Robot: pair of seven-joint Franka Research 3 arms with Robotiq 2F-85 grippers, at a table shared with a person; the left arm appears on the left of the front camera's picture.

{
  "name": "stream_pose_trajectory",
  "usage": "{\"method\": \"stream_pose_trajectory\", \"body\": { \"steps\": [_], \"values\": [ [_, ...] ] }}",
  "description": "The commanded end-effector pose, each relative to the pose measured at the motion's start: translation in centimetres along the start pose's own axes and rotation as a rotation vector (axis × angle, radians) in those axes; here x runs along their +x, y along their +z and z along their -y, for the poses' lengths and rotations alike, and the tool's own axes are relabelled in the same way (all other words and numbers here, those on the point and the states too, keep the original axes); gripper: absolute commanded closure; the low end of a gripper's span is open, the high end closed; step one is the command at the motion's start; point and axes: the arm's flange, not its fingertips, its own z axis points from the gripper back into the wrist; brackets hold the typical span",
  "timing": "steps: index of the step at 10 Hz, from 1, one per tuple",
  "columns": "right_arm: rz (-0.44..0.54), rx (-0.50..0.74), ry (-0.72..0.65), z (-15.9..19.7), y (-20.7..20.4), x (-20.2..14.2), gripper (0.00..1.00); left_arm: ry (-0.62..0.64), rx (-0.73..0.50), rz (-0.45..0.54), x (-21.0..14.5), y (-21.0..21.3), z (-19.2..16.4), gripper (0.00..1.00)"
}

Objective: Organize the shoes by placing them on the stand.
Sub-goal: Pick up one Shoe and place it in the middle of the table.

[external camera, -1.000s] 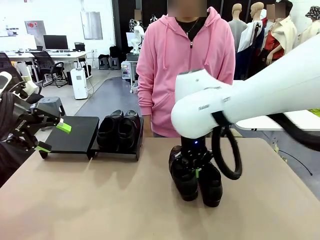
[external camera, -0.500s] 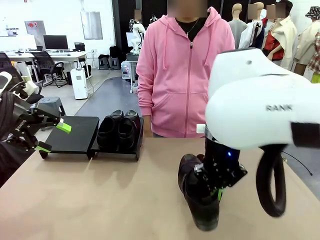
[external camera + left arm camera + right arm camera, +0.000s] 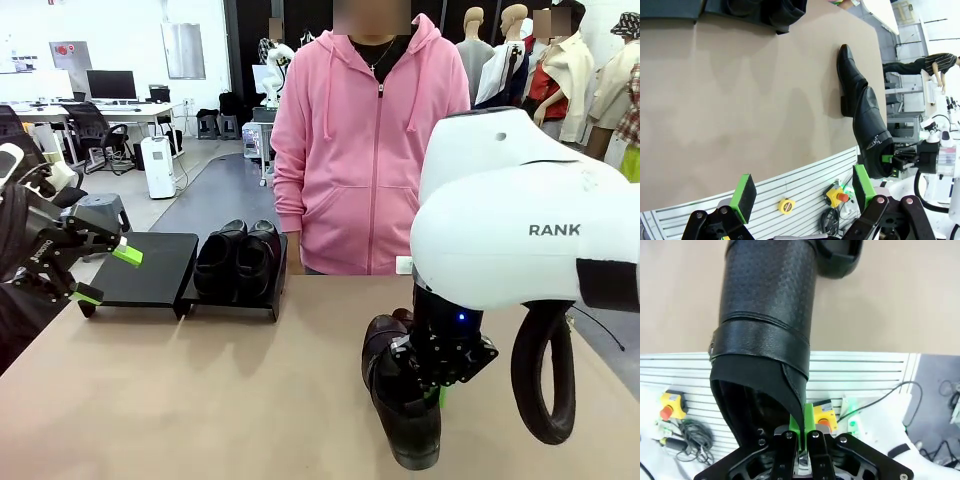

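Shoe hangs roughly level, long axis 12–6, collar pinched in R jaws; empty half of stand sits ~10 o'clock across worktop, nearer L jaws, spread wide.

room — white wall | grey floor | desk with monitor, far left | office chair beside it
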Motion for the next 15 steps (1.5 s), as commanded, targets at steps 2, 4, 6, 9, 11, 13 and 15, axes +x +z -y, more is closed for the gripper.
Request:
{"method": "stream_pose_trajectory", "body": {
  "steps": [2, 4, 6, 9, 11, 13, 15],
  "values": [
    [0.06, 0.063, 0.042, -11.3, 0.2, -0.1, 1.0, 0.008, -0.024, 0.002, 0.0, -0.1, 0.0, 0.0],
    [0.014, 0.106, -0.038, -18.4, -2.2, 1.7, 1.0, 0.008, -0.024, 0.002, 0.0, -0.1, 0.0, 0.0],
    [0.022, 0.215, -0.065, -22.5, -3.6, 2.5, 1.0, 0.008, -0.024, 0.002, 0.0, -0.1, 0.0, 0.0],
    [0.047, 0.189, -0.113, -24.0, -6.3, 4.6, 1.0, 0.008, -0.024, 0.002, 0.0, -0.1, 0.0, 0.0],
    [0.039, 0.168, 0.069, -23.5, -8.7, 6.7, 1.0, 0.008, -0.024, 0.002, 0.0, -0.1, 0.0, 0.0],
    [0.008, 0.187, 0.124, -23.2, -9.8, 7.5, 1.0, 0.008, -0.024, 0.002, 0.0, -0.1, 0.0, 0.0],
    [0.012, 0.194, 0.121, -22.6, -10.0, 7.6, 0.79, 0.008, -0.024, 0.002, 0.0, -0.1, 0.0, 0.0]
  ]
}}
